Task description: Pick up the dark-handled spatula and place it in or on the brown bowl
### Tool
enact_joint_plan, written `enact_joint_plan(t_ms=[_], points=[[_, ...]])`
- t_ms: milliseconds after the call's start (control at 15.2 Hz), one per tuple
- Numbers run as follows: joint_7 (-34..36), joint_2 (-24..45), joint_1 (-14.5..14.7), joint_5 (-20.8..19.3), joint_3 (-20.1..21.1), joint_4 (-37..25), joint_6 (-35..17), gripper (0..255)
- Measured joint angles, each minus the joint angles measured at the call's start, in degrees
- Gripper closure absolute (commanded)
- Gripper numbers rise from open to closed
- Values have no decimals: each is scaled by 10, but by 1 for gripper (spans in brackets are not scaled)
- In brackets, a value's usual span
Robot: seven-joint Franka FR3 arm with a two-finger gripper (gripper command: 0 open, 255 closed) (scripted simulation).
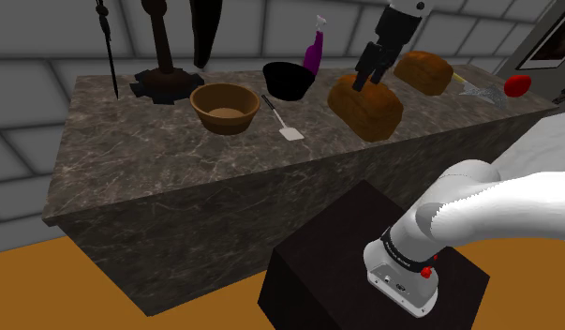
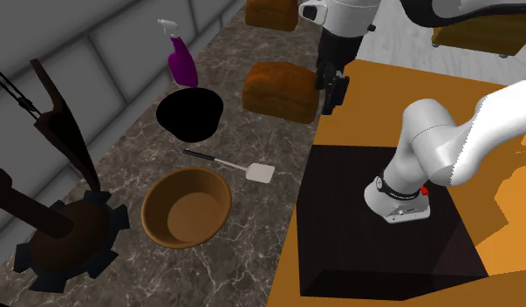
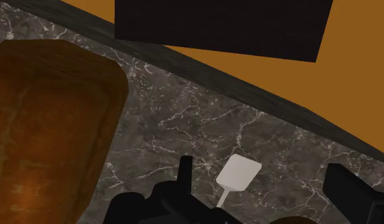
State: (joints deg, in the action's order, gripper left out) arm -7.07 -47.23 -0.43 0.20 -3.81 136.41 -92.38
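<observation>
My arm's black gripper [image 1: 367, 82] hangs empty over the marble counter [image 1: 158, 178], close above a brown bread loaf [image 1: 366, 108] near the counter's stand-side edge. In the wrist view its fingers [image 3: 184, 170] stand well apart with nothing between them but the counter far beneath. The spatula [image 2: 228, 163] lies flat on the marble, untouched and well apart from the gripper, between the bread loaf and the brown bowl [image 2: 187, 208]. Its thin dark handle points toward a black bowl [image 2: 189, 115] and its pale square blade toward the edge where the stand [image 2: 383, 227] sits. The wrist view catches that blade on the counter below the open fingers. The brown bowl sits upright just beside the spatula; I cannot tell whether the two touch. A purple spray bottle [image 1: 314, 49] stands behind the black bowl, and a second loaf [image 1: 425, 71] lies farther along the counter at the shoulder view's right. An orange floor [image 3: 349, 83] shows beyond the counter's edge.
</observation>
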Motion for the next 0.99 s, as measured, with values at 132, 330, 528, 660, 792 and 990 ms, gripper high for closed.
enact_joint_plan(t_ms=[132,330,528,660,792,990], points=[[6,5,0,2,3,4,-10,0],[34,50,-3,8,16,8,-58,0],[66,97,-6,13,30,8,-107,0],[92,144,-7,17,44,-4,-143,0],[114,179,-10,17,52,-9,-173,0],[147,242,-16,15,63,-31,-216,0]])
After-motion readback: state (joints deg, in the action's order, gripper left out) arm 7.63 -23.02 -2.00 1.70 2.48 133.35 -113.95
